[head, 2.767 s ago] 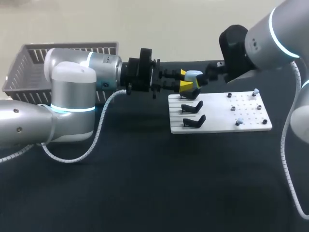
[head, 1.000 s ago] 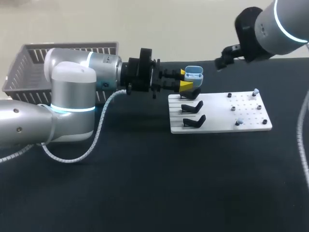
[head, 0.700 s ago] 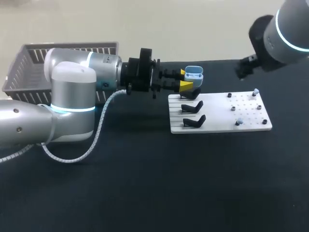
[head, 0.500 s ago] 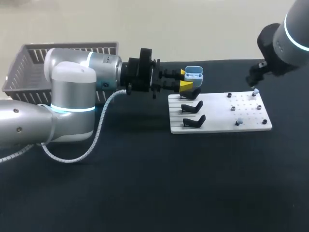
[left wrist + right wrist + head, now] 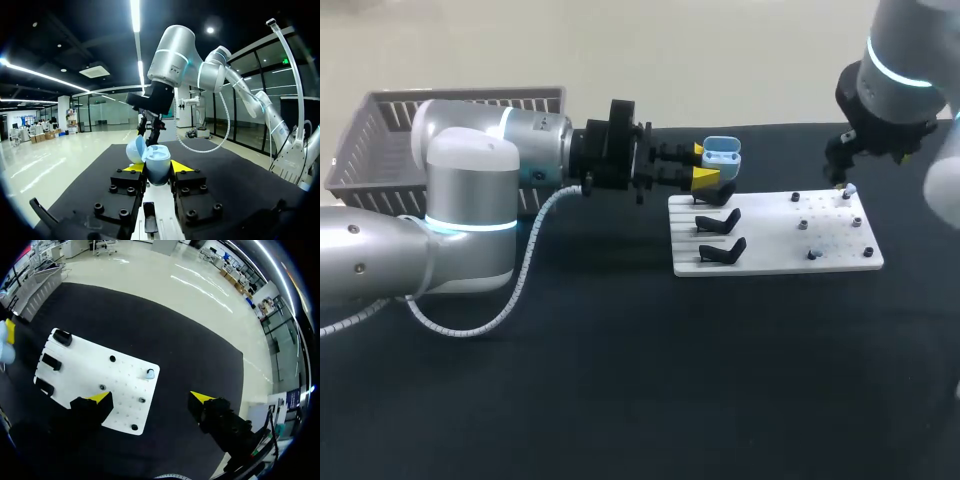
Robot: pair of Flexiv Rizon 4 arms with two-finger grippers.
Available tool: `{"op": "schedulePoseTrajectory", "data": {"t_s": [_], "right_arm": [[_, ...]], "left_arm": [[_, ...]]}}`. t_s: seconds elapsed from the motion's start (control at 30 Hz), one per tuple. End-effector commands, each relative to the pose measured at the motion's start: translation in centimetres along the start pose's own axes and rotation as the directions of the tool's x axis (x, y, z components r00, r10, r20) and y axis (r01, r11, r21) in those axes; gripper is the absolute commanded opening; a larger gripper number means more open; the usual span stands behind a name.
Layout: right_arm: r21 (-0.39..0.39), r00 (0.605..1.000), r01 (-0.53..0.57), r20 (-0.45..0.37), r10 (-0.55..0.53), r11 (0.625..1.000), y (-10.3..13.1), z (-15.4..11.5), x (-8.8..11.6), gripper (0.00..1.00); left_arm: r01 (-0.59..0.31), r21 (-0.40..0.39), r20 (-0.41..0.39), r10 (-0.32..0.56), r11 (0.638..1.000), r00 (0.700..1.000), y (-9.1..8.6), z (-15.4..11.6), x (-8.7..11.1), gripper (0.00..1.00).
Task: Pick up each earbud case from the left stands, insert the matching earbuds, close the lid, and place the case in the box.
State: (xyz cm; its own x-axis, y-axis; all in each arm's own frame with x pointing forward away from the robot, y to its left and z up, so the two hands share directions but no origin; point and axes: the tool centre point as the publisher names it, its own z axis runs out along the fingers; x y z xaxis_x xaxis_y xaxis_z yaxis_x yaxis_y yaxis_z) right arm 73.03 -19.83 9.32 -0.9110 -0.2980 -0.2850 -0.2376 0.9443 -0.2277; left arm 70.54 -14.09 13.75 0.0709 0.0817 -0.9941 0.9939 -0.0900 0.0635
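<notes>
Pulled away from the earbud case point(image 5: 722, 152) and swung across to the right since the earlier frames: right gripper point(image 5: 840, 172), now hanging above the far right corner of the white board point(image 5: 765, 228), close over a pale earbud point(image 5: 849, 189) sitting there on its peg. Left arm and case in the same place throughout.

Left gripper point(image 5: 703, 165): reaches in level from the left and pinches the light blue case from two sides between its yellow tips. Holds it in the air just past the board's far left corner, above the farthest of three black stands point(image 5: 718, 222) lined along the board's left side. Case upright, lid tipped open. Same grip in the left wrist view, with the case body wedged between both fingers point(image 5: 182, 166) and the open lid leaning to one side, the right arm well ahead of it.

Right gripper, from its own wrist view: fingers point(image 5: 100, 397) spread wide, touching nothing. One tip over the board's edge, the other over the black table point(image 5: 620, 380). Earbud ahead of and between the two tips, apart from both. Dark pegs point(image 5: 141, 400) dotted over the same half of the board.

Grey basket point(image 5: 380, 125) at the table's far left, behind the left arm.
</notes>
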Motion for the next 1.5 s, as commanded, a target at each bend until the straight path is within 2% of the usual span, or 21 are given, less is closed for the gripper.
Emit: {"op": "schedulePoseTrajectory", "data": {"t_s": [0.03,0.13,0.43,0.47,0.5,0.53,0.57,0.6,0.67,0.83,0.9,1.07,1.17,1.3,1.5], "right_arm": [[-0.002,0.999,-0.032,-0.028,0.032,0.999,0.5,1.0,-1.0,1.0],[-0.035,0.999,-0.022,-0.046,0.02,0.999,0.9,1.4,-1.1,1.0],[-0.04,0.996,0.007,-0.086,-0.01,0.999,1.4,2.9,-1.1,0.99],[-0.041,0.996,0.005,-0.088,-0.008,0.999,1.4,3.0,-1.2,0.69],[-0.042,0.996,0.003,-0.092,-0.007,0.999,1.4,3.2,-1.2,0.6],[-0.045,0.995,0.0,-0.097,-0.004,0.999,1.4,3.4,-1.2,0.62],[-0.052,0.996,-0.01,-0.093,0.005,0.999,1.4,3.5,-1.2,0.73],[-0.056,0.996,-0.016,-0.088,0.011,0.998,1.3,3.7,-1.2,0.77],[-0.058,0.996,-0.021,-0.087,0.016,0.998,1.3,4.0,-1.1,0.56],[-0.061,0.994,-0.014,-0.113,0.007,0.998,1.2,4.5,-0.9,0.44],[-0.062,0.994,-0.011,-0.11,0.004,0.998,1.2,4.5,-0.9,0.47],[-0.068,0.993,-0.002,-0.116,-0.006,0.998,1.2,4.9,-0.9,0.46],[-0.061,0.994,0.009,-0.111,-0.015,0.998,1.3,5.3,-0.9,0.4],[-0.054,0.994,0.014,-0.109,-0.02,0.998,1.2,5.8,-0.9,0.46],[-0.052,0.994,0.015,-0.112,-0.021,0.999,1.1,6.4,-1.1,0.43]], "left_arm": [[-0.001,-0.001,0.002,0.001,1.0,1.0,0.0,0.0,0.1,0.0],[-0.001,-0.001,0.002,0.001,1.0,1.0,0.0,0.0,0.1,0.0],[-0.001,-0.001,0.002,0.001,1.0,1.0,0.0,0.0,0.1,0.0],[-0.001,-0.001,0.002,0.001,1.0,1.0,0.0,0.0,0.1,0.0],[-0.001,-0.001,0.002,0.001,1.0,1.0,0.0,0.0,0.1,0.0],[-0.001,-0.001,0.002,0.001,1.0,1.0,0.0,0.0,0.1,0.0],[-0.001,-0.001,0.002,0.001,1.0,1.0,0.0,0.0,0.1,0.0],[-0.001,-0.001,0.002,0.001,1.0,1.0,0.0,0.0,0.1,0.0],[-0.001,-0.001,0.002,0.001,1.0,1.0,0.0,0.0,0.1,0.0],[-0.001,-0.001,0.002,0.001,1.0,1.0,0.0,0.0,0.1,0.0],[-0.001,-0.001,0.002,0.001,1.0,1.0,0.0,0.0,0.1,0.0],[-0.001,-0.001,0.002,0.001,1.0,1.0,0.0,0.0,0.1,0.0],[-0.001,-0.001,0.002,0.001,1.0,1.0,0.0,0.0,0.1,0.0],[-0.001,-0.001,0.002,0.001,1.0,1.0,0.0,0.0,0.1,0.0],[-0.001,-0.001,0.002,0.001,1.0,1.0,0.0,0.0,0.1,0.0]]}}
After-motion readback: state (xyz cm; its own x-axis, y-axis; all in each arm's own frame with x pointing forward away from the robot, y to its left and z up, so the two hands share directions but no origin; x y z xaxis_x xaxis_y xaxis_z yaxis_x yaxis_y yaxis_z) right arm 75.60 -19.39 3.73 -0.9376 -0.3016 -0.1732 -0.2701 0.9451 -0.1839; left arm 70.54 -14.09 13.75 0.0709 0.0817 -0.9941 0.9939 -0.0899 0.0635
